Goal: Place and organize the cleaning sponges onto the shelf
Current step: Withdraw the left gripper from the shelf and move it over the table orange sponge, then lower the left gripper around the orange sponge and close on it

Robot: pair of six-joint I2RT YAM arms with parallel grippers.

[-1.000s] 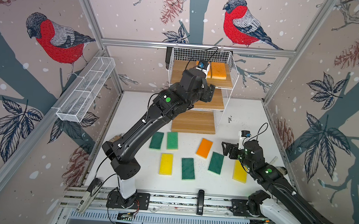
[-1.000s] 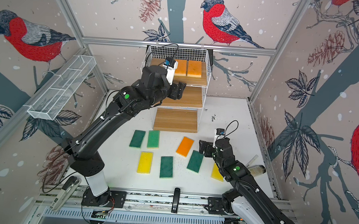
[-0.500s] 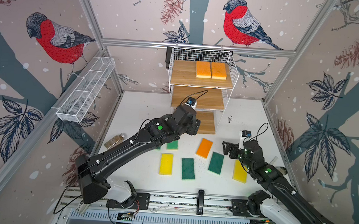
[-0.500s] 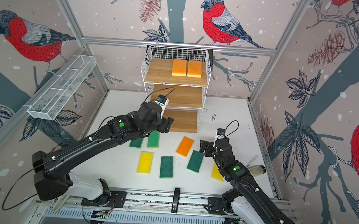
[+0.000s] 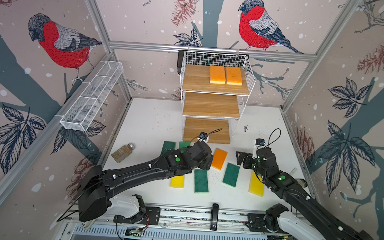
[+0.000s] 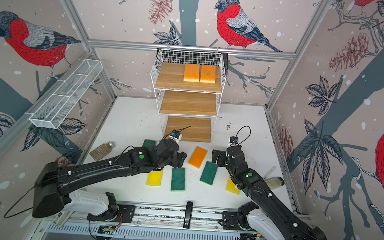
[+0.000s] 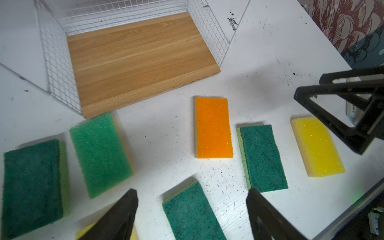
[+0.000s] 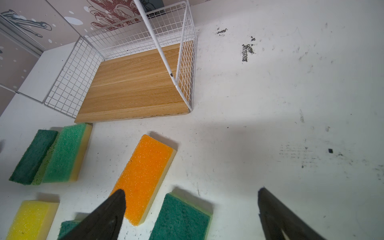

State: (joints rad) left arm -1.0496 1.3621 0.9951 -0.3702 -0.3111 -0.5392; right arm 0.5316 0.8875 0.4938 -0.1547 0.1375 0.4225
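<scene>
In both top views the left arm covers the upper part of one yellow sponge (image 5: 177,181) and parts of a dark green sponge (image 5: 168,145) and a lighter green sponge (image 5: 183,144), which lie just in front of the lowest board. The right arm hides an edge of the second yellow sponge (image 5: 256,187). The shelf (image 5: 211,105) stands at the back of the table (image 5: 153,122); its top board carries two orange sponges (image 5: 217,74), side by side and touching. A third orange sponge (image 5: 219,159) and two more green sponges (image 5: 201,181) lie flat on the table. The left end effector (image 7: 192,193) and the right end effector (image 8: 191,192) both have their jaws wide apart and grip nothing.
</scene>
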